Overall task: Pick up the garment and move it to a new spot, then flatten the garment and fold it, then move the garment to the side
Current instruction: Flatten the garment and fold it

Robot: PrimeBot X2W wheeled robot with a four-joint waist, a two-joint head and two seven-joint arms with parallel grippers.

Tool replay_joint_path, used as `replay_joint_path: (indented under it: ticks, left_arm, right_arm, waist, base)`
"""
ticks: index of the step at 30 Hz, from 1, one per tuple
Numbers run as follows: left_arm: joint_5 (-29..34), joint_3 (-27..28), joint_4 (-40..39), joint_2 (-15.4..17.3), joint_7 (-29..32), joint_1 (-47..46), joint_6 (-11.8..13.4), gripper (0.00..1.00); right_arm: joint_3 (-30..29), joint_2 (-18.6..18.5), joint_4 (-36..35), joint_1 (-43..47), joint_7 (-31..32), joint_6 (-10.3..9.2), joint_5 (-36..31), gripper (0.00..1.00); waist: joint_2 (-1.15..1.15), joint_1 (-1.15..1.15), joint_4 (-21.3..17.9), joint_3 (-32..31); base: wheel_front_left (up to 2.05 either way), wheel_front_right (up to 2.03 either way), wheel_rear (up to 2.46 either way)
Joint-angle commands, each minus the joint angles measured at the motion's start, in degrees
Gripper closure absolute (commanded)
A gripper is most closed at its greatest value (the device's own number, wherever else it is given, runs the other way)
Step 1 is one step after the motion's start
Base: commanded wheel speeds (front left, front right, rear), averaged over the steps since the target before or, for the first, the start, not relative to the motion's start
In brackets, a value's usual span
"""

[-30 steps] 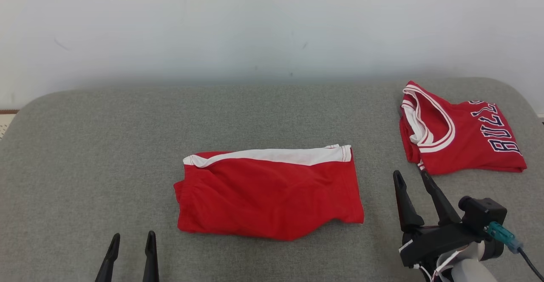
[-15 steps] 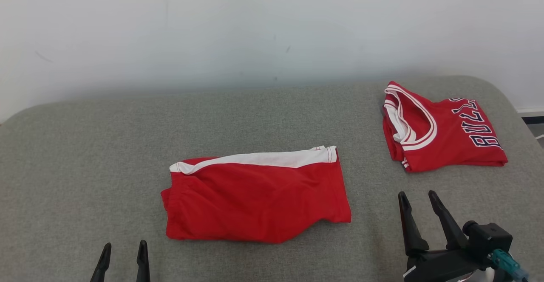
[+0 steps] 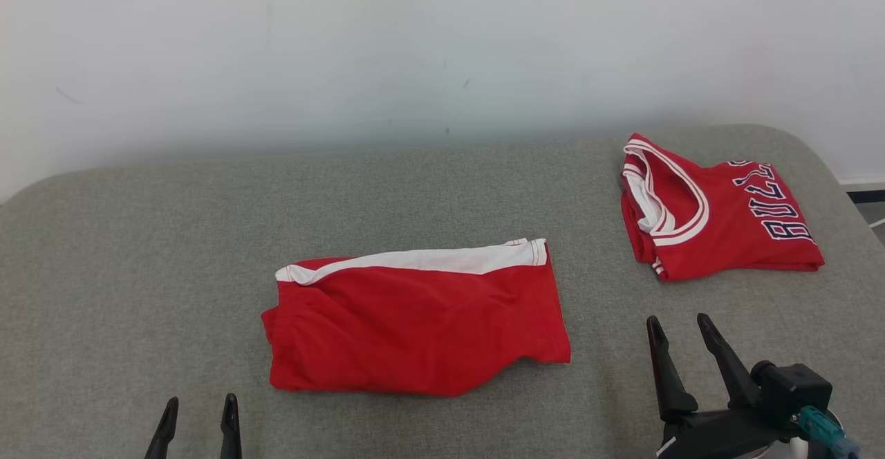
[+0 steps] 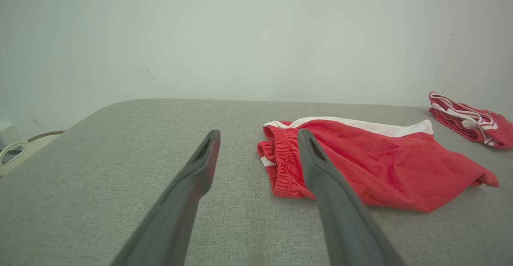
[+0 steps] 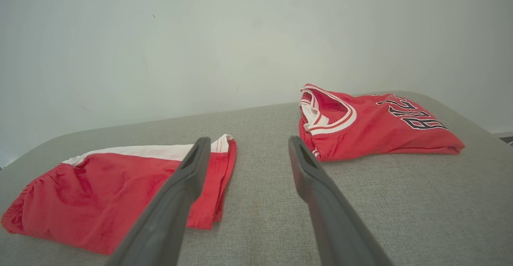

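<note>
- jersey (image 3: 726, 231), upper right: dark lettering reads "BULL", the next letter unclear
- two red garments: jersey, shorts (image 3: 415, 328) at centre
- left gripper (image 3: 200, 400), right gripper (image 3: 677, 321): jaws wide, empty

The head camera looked forward and down from well above the grey bench (image 3: 138, 238), while both wrist cameras sat low and near over it, sighting along the left end effector (image 4: 258, 134) and right end effector (image 5: 249, 139), and all three shared the red shorts (image 3: 415, 328) and jersey (image 3: 719, 210).
</note>
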Motion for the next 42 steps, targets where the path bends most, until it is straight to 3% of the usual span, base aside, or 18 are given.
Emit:
replay_joint_path:
  ticks: [1, 30, 36, 42]
  left_arm:
    - [0.27, 0.09, -0.03, 0.41, 0.01, 0.40, 0.24, 0.00]
    - [-0.72, -0.80, -0.24, 1.32, -0.18, 0.22, 1.19, 0.00]
    - [-0.62, -2.04, 0.04, 1.14, 0.05, -1.08, 0.87, 0.00]
    - [-0.36, -3.89, 0.74, 0.87, 0.16, -3.10, 0.33, 0.00]
  right_arm:
    - [-0.13, 0.12, -0.38, 0.79, 0.15, -0.02, -0.28, 0.00]
    - [-1.49, 1.41, 0.34, -0.51, 1.73, -0.02, -0.72, 0.00]
    - [-1.28, 2.19, 4.37, -4.53, 2.06, -0.02, -0.14, 0.00]
    - [-2.42, 1.55, 14.69, -13.19, 2.16, -0.02, -0.58, 0.00]
  waist:
    - [0.00, 0.00, 0.05, 0.04]
    - [0.00, 0.00, 0.94, 0.69]
    - [0.00, 0.00, 2.73, 1.57]
    - [0.00, 0.00, 6.30, 3.92]
  base:
    - [0.00, 0.00, 0.00]
    - [0.00, 0.00, 0.00]
    - [0.00, 0.00, 0.00]
    - [0.00, 0.00, 0.00]
